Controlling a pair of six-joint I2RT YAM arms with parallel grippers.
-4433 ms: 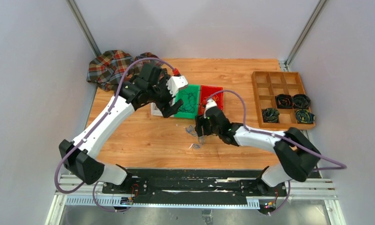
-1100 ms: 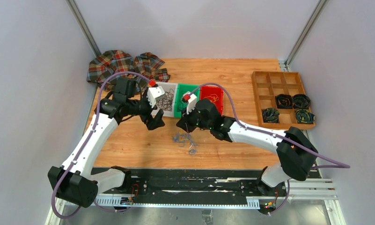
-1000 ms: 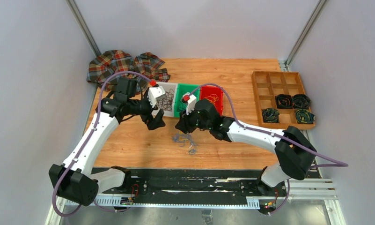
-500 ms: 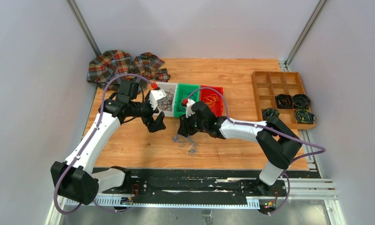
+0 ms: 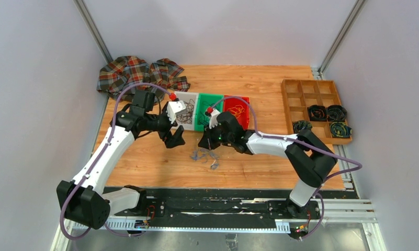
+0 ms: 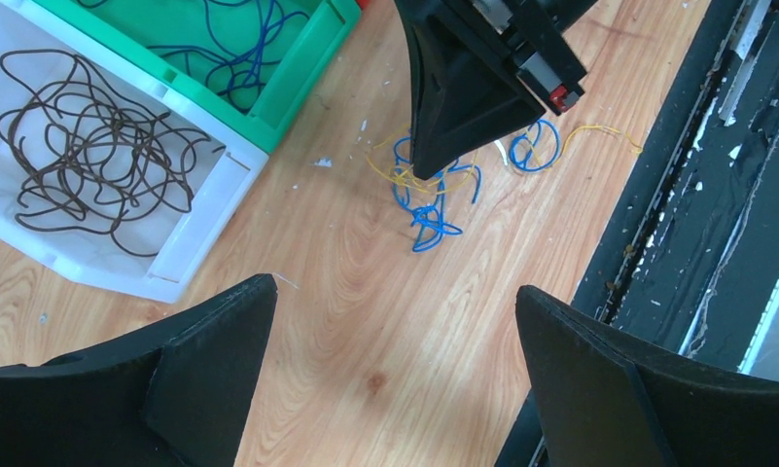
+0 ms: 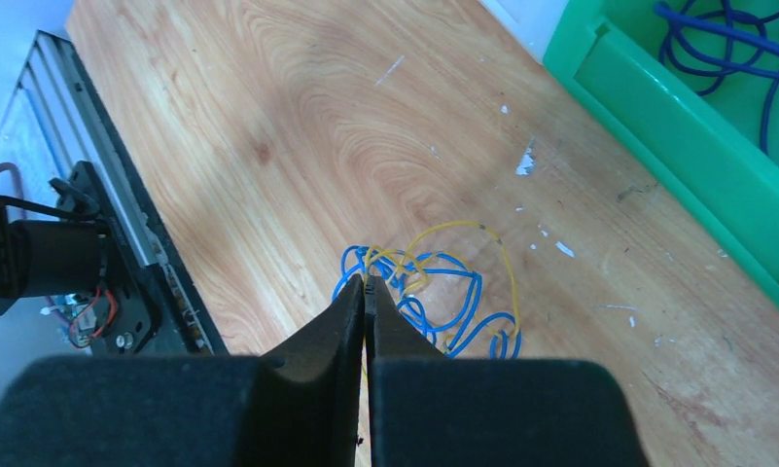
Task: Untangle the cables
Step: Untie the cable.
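Hand on the right (image 7: pixel 366 284) has closed at the cables (image 7: pixel 419 292).

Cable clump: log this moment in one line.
cable clump: tangled, on wooden table | right gripper: shut, tips at clump edge, grip unclear | left gripper: open, empty, above table

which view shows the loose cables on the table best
Right wrist: the cables fill mid-frame, blue and yellow loops distinct, only the near edge behind the right gripper. Left wrist shows them smaller, partly under that gripper. Top shows a tiny smudge.
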